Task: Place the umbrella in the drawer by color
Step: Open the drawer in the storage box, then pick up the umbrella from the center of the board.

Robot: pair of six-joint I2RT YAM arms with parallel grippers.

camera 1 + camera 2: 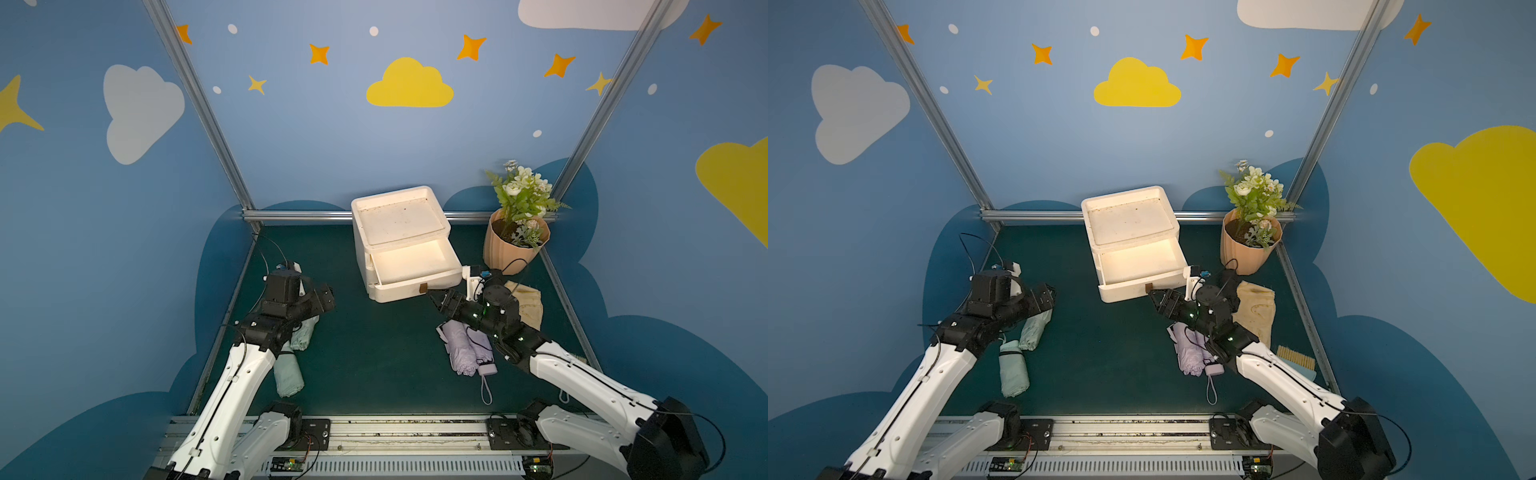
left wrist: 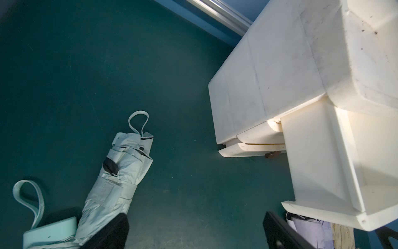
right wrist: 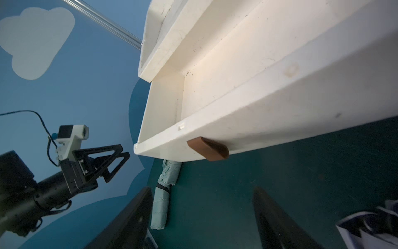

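Two top views first: the white cabinet (image 1: 399, 224) stands at the back of the green mat (image 1: 374, 353), its upper drawer (image 1: 417, 279) pulled out and empty. The right gripper (image 1: 436, 305) hovers just in front of the brown handle (image 1: 423, 288), jaws spread, holding nothing. The lilac umbrella (image 1: 467, 349) lies on the mat under the right forearm, near the drawer. A mint umbrella (image 1: 287, 374) and a second mint umbrella (image 1: 305, 332) lie under the left arm, well apart from the lilac one. The left gripper (image 1: 328, 297) hangs above them, jaws wide, empty. Left wrist view: the second mint umbrella (image 2: 120, 172) lies strapped shut on the mat, apart from the cabinet. Right wrist view: the fingers (image 3: 133, 215) flank mat and a mint umbrella, the handle is untouched, the drawer interior is bare. Judgement: the drawer looks open enough, so the step in hand is fetching an umbrella. Back the right claw off level so the drawer front is not nudged. Pinch the rolled canopy at mid-length, not the strap loop. Lay it along the drawer's long side. Which colour belongs in this drawer cannot be told.
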